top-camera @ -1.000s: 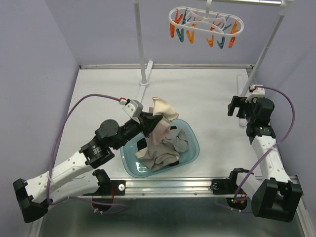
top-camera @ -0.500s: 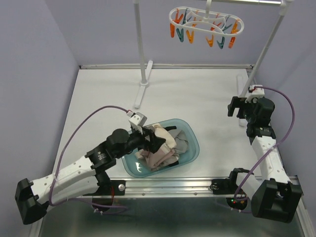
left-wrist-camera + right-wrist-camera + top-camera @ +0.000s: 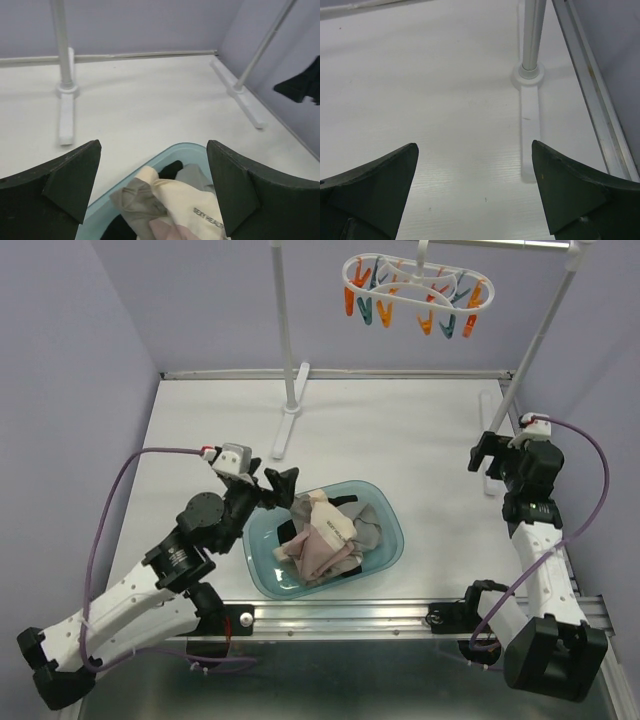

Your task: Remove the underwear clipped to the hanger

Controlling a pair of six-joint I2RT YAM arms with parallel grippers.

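The underwear (image 3: 328, 536) lies as a heap of cream, taupe, grey, pink and black cloth inside the translucent teal basin (image 3: 388, 511). The white hanger (image 3: 415, 285) dangles from the rack's top bar with orange and teal clothespins and no cloth on them. My left gripper (image 3: 283, 485) hovers open high above the basin's back-left rim with nothing in it. In the left wrist view the underwear (image 3: 175, 205) lies below and between the spread fingers (image 3: 70, 180), and the left gripper (image 3: 152, 172) holds nothing. My right gripper (image 3: 490, 455) is open over bare table at the right, and the right wrist view also shows the right gripper (image 3: 475, 175) open.
White rack poles stand at the back: the left pole's foot (image 3: 288, 420) behind the basin, the right pole's foot (image 3: 529, 75) just ahead of my right gripper. A raised rim (image 3: 330, 373) bounds the table's far side, with purple walls around it.
My left gripper opened and let the cream garment drop onto the heap in the basin, then drew back to high above the basin's back-left rim. The right arm shifted slightly right.
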